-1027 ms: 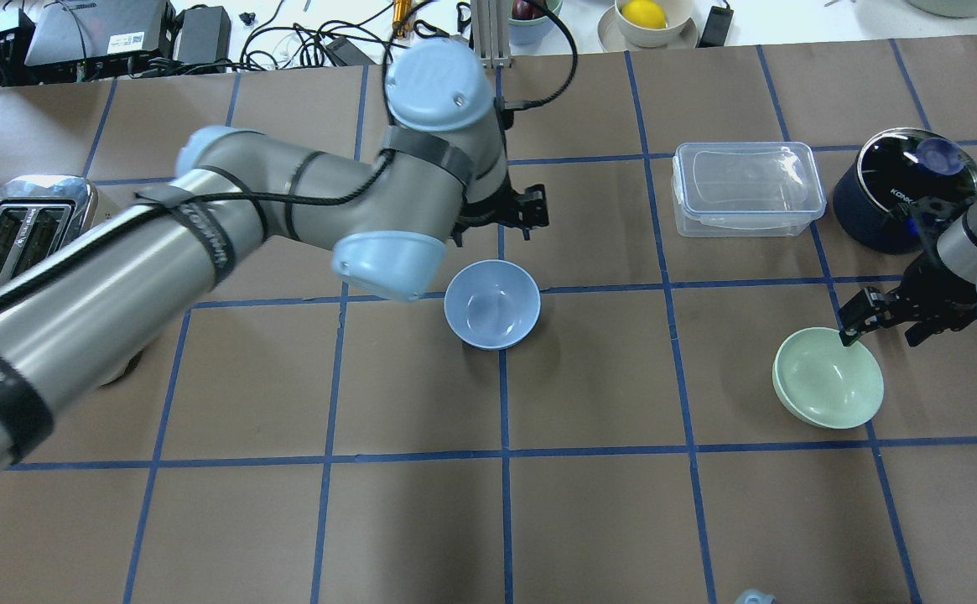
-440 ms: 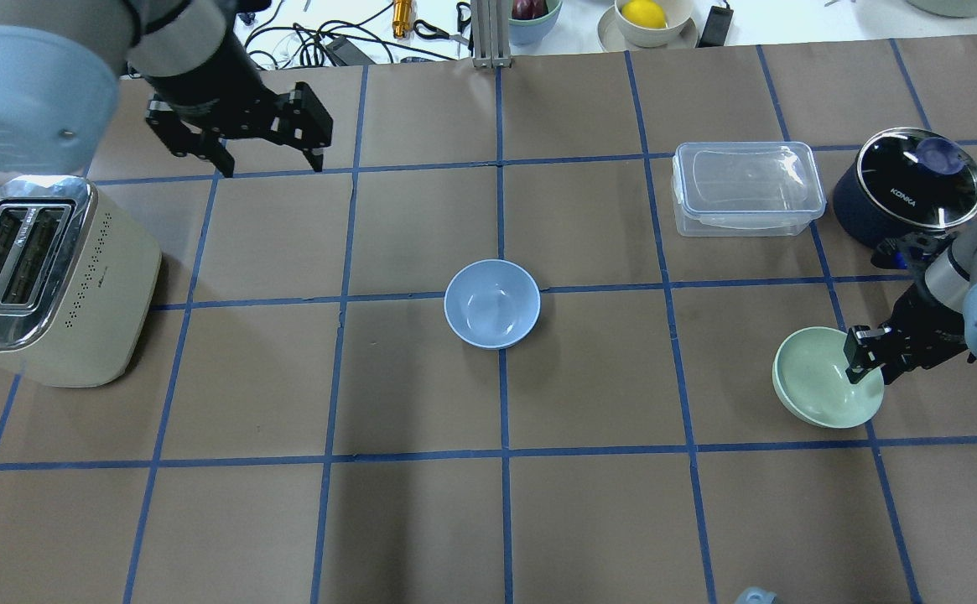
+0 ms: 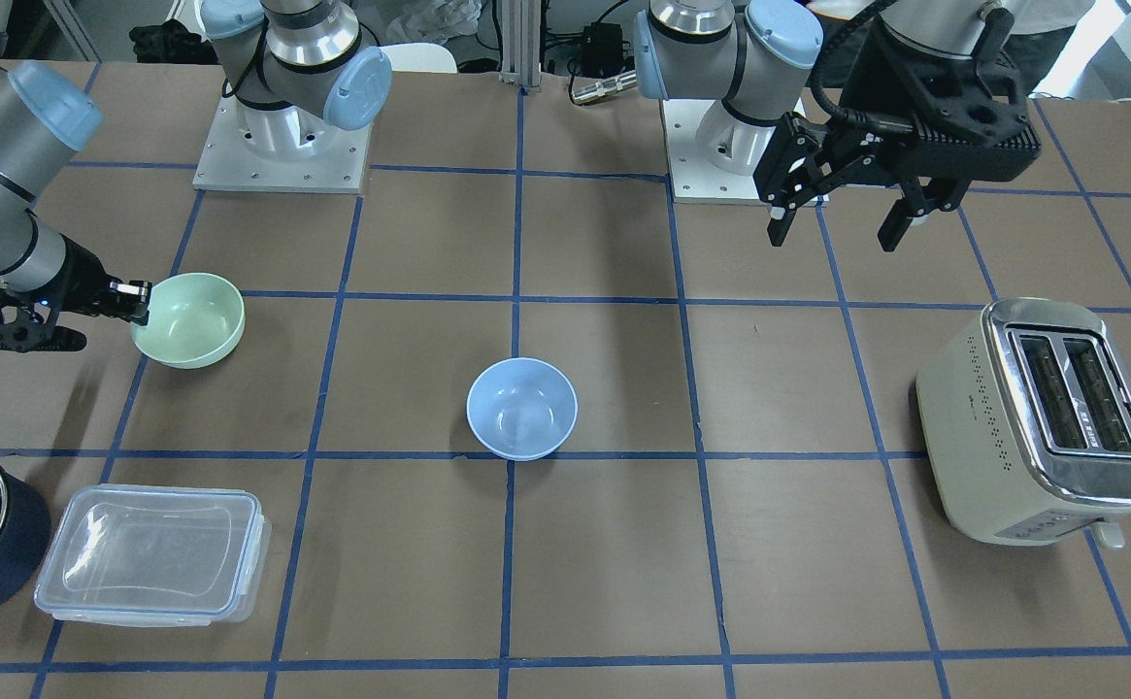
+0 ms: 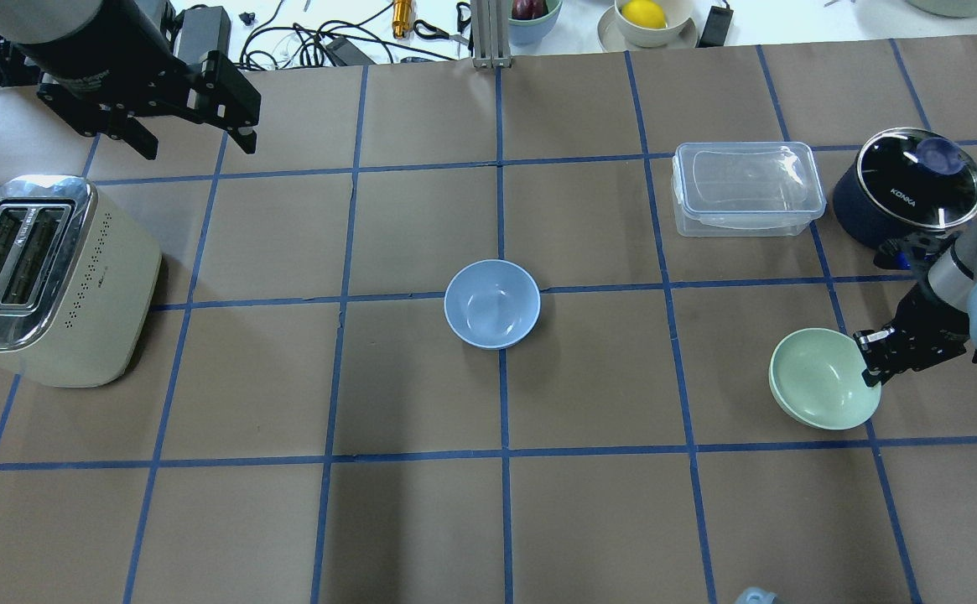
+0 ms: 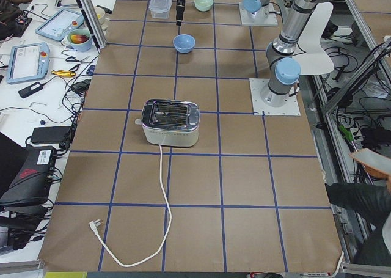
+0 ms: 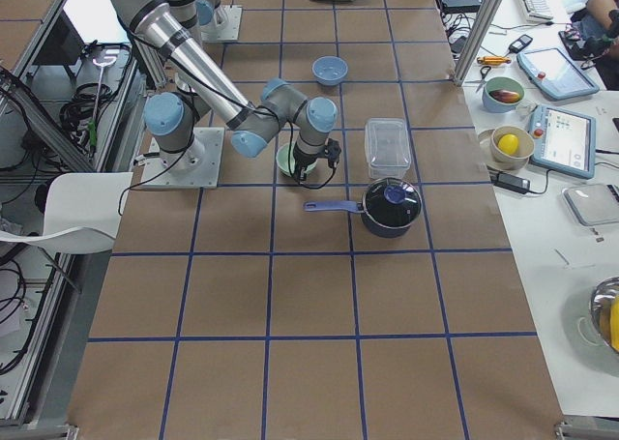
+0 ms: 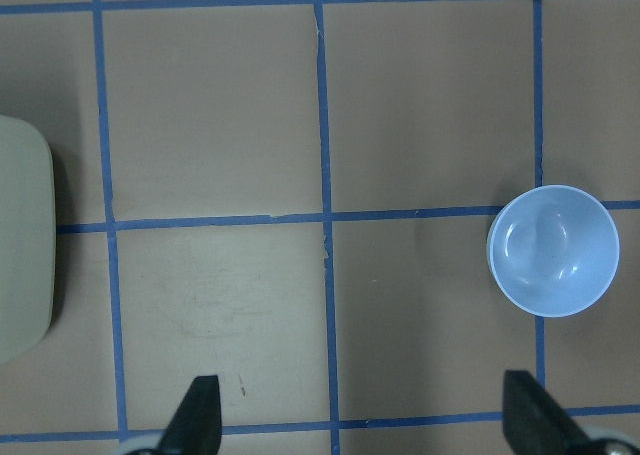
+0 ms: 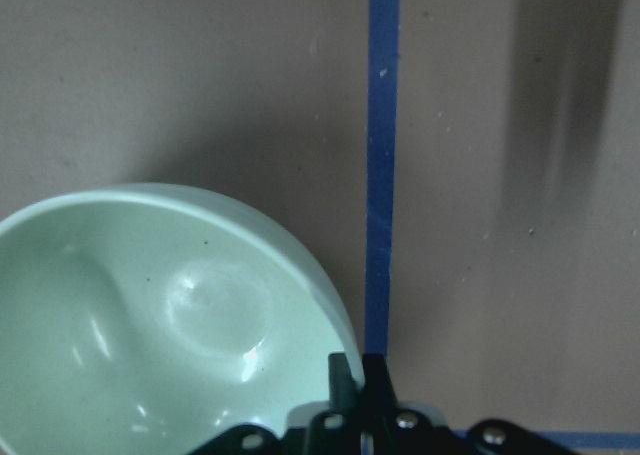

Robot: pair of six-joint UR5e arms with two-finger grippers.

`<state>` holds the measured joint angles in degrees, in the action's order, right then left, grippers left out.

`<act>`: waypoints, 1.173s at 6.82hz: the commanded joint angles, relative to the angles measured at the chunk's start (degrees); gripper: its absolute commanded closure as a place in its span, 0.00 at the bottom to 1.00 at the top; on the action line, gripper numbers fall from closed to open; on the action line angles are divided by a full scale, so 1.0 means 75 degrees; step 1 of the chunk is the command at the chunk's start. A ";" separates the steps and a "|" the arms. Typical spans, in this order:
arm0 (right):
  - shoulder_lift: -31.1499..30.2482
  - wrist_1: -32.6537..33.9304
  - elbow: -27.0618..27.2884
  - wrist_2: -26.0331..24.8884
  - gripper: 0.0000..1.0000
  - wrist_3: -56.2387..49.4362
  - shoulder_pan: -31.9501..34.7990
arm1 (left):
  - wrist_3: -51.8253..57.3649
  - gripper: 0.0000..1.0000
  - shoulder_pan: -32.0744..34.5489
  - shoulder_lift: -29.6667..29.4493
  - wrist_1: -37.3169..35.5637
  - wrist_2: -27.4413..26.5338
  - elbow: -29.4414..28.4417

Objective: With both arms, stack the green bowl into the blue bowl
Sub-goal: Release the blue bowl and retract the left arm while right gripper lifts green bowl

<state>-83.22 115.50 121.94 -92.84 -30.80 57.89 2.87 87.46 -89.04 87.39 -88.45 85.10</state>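
Observation:
The green bowl (image 4: 819, 379) sits on the right side of the table, also in the front view (image 3: 191, 318) and the right wrist view (image 8: 170, 315). My right gripper (image 4: 871, 352) is shut on its right rim, one finger inside and one outside (image 8: 360, 375). The blue bowl (image 4: 492, 304) stands upright and empty at the table's centre, and also shows in the left wrist view (image 7: 553, 250). My left gripper (image 4: 199, 147) is open and empty, high above the far left of the table, well away from the blue bowl.
A cream toaster (image 4: 44, 277) stands at the left edge. A clear lidded container (image 4: 744, 189) and a dark blue saucepan (image 4: 907, 189) with a glass lid stand behind the green bowl. Cables and dishes lie beyond the far edge.
My left arm swung from over the blue bowl to the far left corner, its gripper still open. My right gripper came down on the green bowl's rim and shut on it.

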 commanded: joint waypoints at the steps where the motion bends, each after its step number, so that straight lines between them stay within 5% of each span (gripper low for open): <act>1: -0.0095 -0.1899 -0.1401 0.0654 1.00 0.0133 0.0306 | 0.0074 0.00 0.0045 -0.0081 -0.0064 -0.0740 0.0044; 3: 0.0115 -0.2650 -0.2672 0.0893 1.00 0.0692 0.1240 | 0.0086 0.00 0.0093 -0.0116 -0.0109 -0.0409 0.0056; 5: 0.0349 -0.2510 -0.2875 0.1371 1.00 0.2270 0.2750 | 0.0074 0.00 0.0093 -0.0081 -0.0110 -0.0453 0.0091; 8: 0.1074 -0.0978 -0.3144 0.2042 1.00 0.6020 0.5409 | 0.0062 0.00 0.0116 -0.0057 -0.0110 -0.0442 0.0173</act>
<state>-77.60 104.10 99.16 -78.26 4.89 90.64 3.37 88.29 -89.53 86.57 -91.79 86.29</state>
